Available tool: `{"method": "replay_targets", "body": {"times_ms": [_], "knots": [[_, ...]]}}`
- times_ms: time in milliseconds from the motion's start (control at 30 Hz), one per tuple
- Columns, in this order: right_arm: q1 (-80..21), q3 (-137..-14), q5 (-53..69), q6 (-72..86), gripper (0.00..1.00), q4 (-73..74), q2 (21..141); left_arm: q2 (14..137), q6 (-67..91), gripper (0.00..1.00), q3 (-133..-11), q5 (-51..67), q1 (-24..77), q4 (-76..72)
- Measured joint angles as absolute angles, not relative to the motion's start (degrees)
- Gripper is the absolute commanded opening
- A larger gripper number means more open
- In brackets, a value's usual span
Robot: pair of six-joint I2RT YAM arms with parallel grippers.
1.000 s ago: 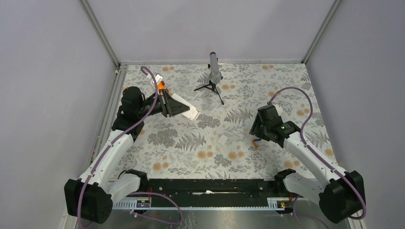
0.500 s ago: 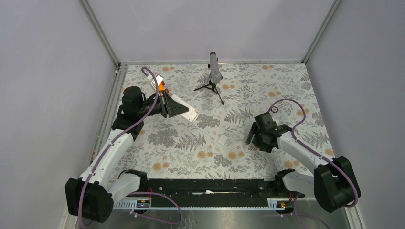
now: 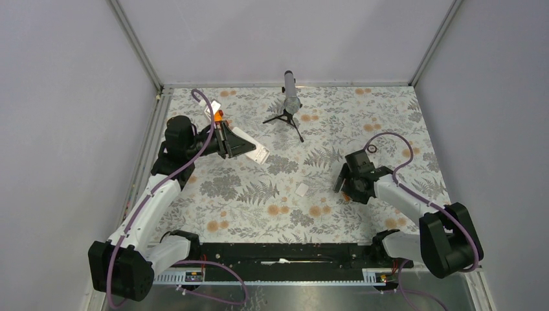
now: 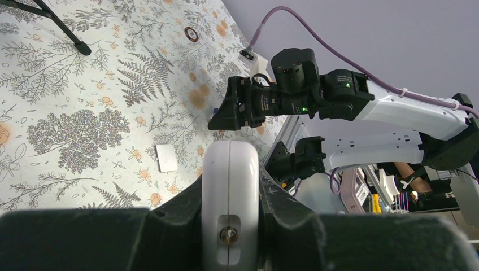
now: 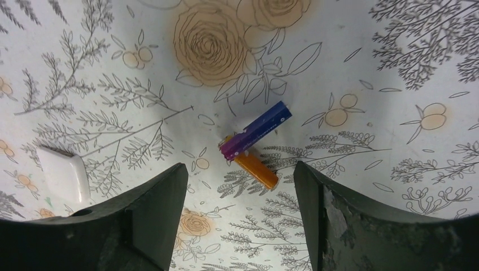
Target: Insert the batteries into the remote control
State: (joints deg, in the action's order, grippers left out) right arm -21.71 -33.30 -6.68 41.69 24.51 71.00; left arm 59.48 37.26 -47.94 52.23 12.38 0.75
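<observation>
My left gripper [image 3: 228,139] is shut on the white remote control [image 3: 251,149] and holds it above the mat at the far left. In the left wrist view the remote [image 4: 230,192] stands end-on between the black fingers. My right gripper [image 3: 343,181] is open and empty, pointing down at the mat on the right. In the right wrist view a dark blue-purple battery [image 5: 257,131] lies across one end of an orange battery [image 5: 257,170] on the mat. Both lie just ahead of my open gripper [image 5: 238,169], between its fingers and touching neither.
A small flat white cover [image 3: 302,189] lies on the mat left of the right gripper; it also shows in the right wrist view [image 5: 62,175]. A small tripod with a grey cylinder [image 3: 289,97] stands at the back centre. An orange piece [image 3: 219,116] sits behind the left gripper.
My right arm has moved down towards the mat, bringing the open gripper over the batteries. The left arm and the remote have not moved.
</observation>
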Motion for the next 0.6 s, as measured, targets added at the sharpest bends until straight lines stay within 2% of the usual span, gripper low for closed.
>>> {"method": "replay_targets", "body": {"times_ms": [233, 433, 600], "knots": [[-18.11, -34.81, -6.72, 45.82, 0.68, 24.99, 73.49, 59.48, 37.28, 0.0, -47.97, 52.21, 12.36, 0.75], [-17.65, -35.79, -6.61, 52.9, 0.67, 24.56, 75.05, 59.48, 37.28, 0.0, -47.97, 52.21, 12.34, 0.75], [-17.54, -37.19, -7.38, 57.6, 0.59, 25.28, 76.97, 59.48, 37.28, 0.0, -47.97, 52.21, 12.29, 0.75]]}}
